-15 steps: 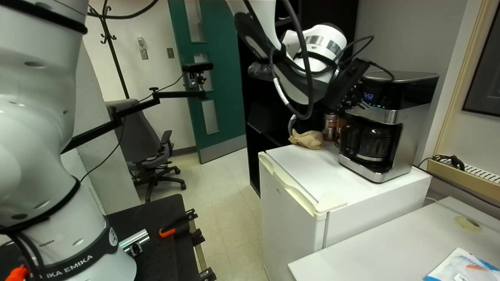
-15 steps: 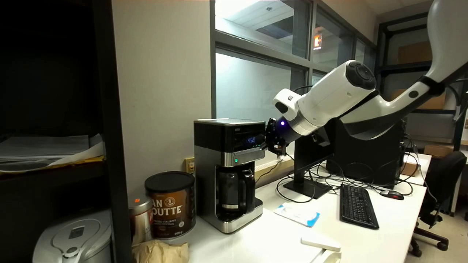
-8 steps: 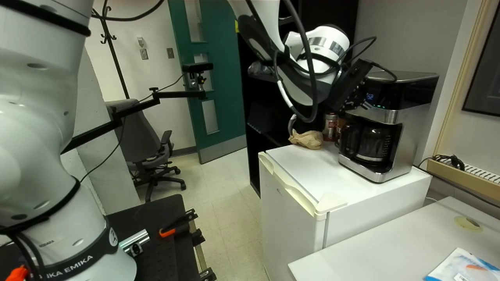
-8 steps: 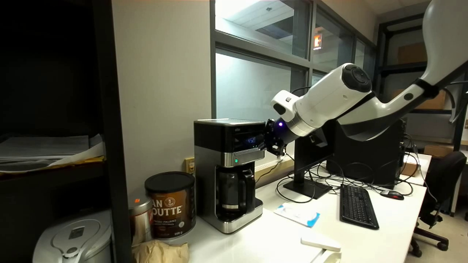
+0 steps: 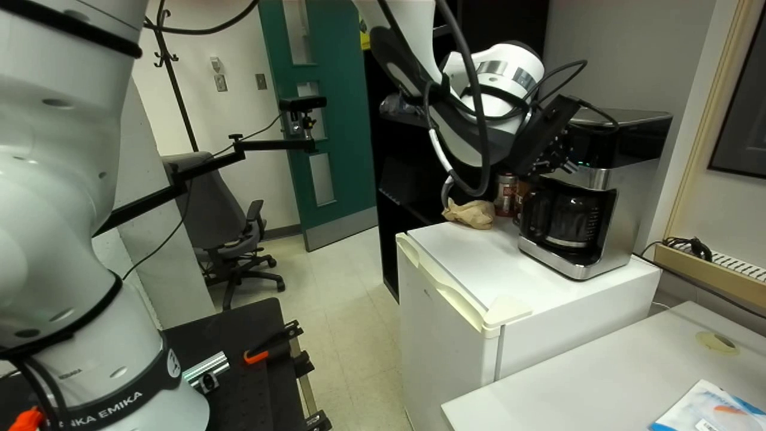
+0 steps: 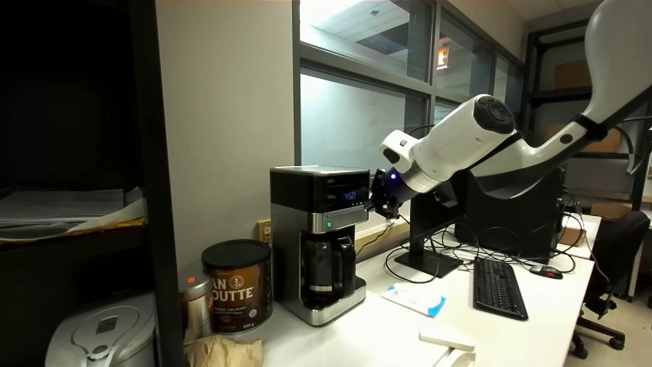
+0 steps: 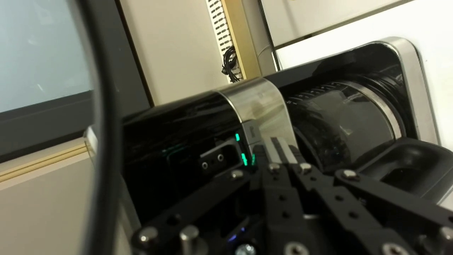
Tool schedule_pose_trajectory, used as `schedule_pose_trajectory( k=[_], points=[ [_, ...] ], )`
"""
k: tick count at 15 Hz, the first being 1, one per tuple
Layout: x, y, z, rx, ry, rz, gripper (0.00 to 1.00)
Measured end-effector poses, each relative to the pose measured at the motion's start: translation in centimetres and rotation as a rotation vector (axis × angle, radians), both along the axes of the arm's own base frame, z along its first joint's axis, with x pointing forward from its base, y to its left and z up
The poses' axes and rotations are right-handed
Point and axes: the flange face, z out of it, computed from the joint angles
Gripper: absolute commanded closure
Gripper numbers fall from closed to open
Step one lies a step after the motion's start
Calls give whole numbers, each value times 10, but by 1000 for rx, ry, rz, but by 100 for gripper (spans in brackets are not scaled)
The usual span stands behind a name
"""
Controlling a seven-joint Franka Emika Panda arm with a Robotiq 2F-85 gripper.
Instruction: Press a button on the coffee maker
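Observation:
The coffee maker, black with a silver band and dark glass carafe, stands on the white fridge in both exterior views (image 5: 625,215) (image 6: 290,239). Its lit clock shows in an exterior view (image 6: 349,195). My gripper (image 6: 368,207) is at the right end of its control panel; it also shows in an exterior view (image 5: 571,166), over the display. In the wrist view the gripper (image 7: 280,146) is shut, pads together, nothing between them. Its tips lie over the silver band (image 7: 263,102), beside a grey button strip (image 7: 251,131) and green lights (image 7: 237,137). I cannot tell whether they touch.
The white fridge (image 5: 455,359) bears the machine. A brown coffee can (image 6: 239,290), a metal tin (image 6: 196,306) and a crumpled paper bag (image 6: 224,351) stand beside it. A monitor (image 6: 433,224) is behind my gripper. A black cable (image 7: 106,124) crosses the wrist view.
The arm and gripper have moved slightly lower, and rightward along the panel in one exterior view over the last half second. The gripper stays shut. The coffee maker has not moved.

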Motion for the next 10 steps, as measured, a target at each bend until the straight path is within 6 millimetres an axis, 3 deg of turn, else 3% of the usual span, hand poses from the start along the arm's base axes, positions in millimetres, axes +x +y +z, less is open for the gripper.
schedule_pose_trajectory(
  k=[10],
  points=[
    [9, -1, -7, 1, -2, -3, 100]
  ],
)
